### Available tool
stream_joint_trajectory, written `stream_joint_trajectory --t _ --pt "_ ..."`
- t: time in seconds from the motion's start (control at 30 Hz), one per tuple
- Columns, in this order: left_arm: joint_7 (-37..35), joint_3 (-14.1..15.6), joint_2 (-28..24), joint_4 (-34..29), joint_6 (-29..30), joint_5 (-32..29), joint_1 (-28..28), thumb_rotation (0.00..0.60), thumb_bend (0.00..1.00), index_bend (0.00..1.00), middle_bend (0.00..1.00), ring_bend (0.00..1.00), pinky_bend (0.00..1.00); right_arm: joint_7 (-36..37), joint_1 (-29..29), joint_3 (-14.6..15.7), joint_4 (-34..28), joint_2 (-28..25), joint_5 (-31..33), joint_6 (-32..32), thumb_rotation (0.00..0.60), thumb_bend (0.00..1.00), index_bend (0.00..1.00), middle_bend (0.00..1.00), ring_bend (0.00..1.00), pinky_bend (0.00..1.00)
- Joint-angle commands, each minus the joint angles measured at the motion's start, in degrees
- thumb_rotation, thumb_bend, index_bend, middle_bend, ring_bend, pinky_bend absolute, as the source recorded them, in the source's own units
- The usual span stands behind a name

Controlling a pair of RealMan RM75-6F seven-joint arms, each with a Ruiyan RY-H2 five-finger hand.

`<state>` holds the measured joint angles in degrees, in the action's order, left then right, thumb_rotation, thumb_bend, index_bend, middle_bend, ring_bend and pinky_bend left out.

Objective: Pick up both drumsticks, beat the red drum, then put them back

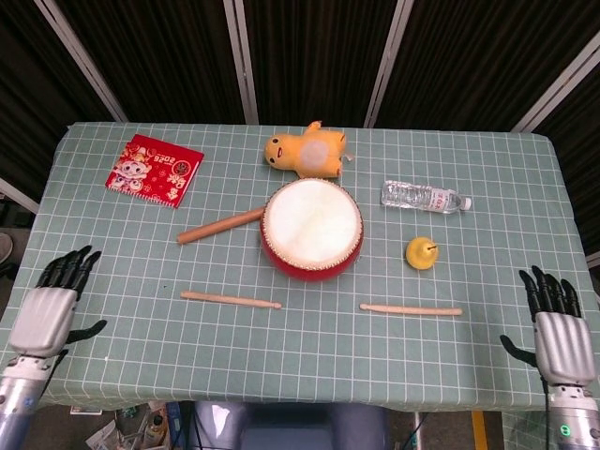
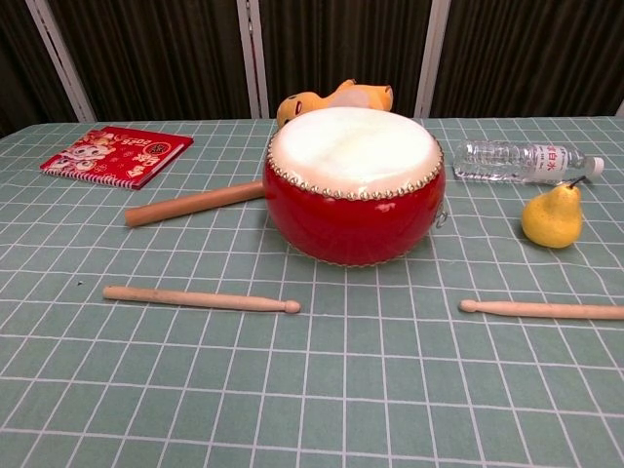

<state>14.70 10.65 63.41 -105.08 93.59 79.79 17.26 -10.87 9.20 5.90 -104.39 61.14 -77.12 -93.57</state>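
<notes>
The red drum [image 1: 311,229] [image 2: 354,184] with a white skin stands in the middle of the checked cloth. One drumstick [image 1: 230,300] [image 2: 200,298] lies flat in front of it on the left, and a second drumstick [image 1: 411,309] [image 2: 541,310] lies flat on the right. My left hand [image 1: 46,313] hovers at the table's left front corner, fingers spread and holding nothing, well left of its stick. At the right front corner my right hand [image 1: 557,328] is likewise spread and holds nothing. Neither hand shows in the chest view.
A thicker wooden rod [image 1: 220,226] [image 2: 194,204] lies left of the drum. Behind the drum is a yellow plush toy [image 1: 306,151]. A red booklet [image 1: 154,169] lies at back left; a water bottle [image 1: 424,198] and yellow pear [image 1: 421,252] are on the right.
</notes>
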Motion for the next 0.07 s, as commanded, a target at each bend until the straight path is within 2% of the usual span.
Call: stream_joint_trajectory --t 0.03,0.07 --pt "-3.6 1.8 -0.1 9.4 6.8 5.1 -6.2 0.600 0.00 0.00 0.00 0.00 0.00 5.0 -3.8 0.6 6.1 0.3 -4.1 -3.2 0.600 0.21 0.00 0.00 0.00 0.00" --pt "-3.7 1.6 0.2 10.3 7.1 5.2 -6.7 0.600 0.00 0.00 0.00 0.00 0.00 5.5 -4.1 0.4 6.9 0.6 -4.4 -3.5 0.600 0.21 0.00 0.00 0.00 0.00"
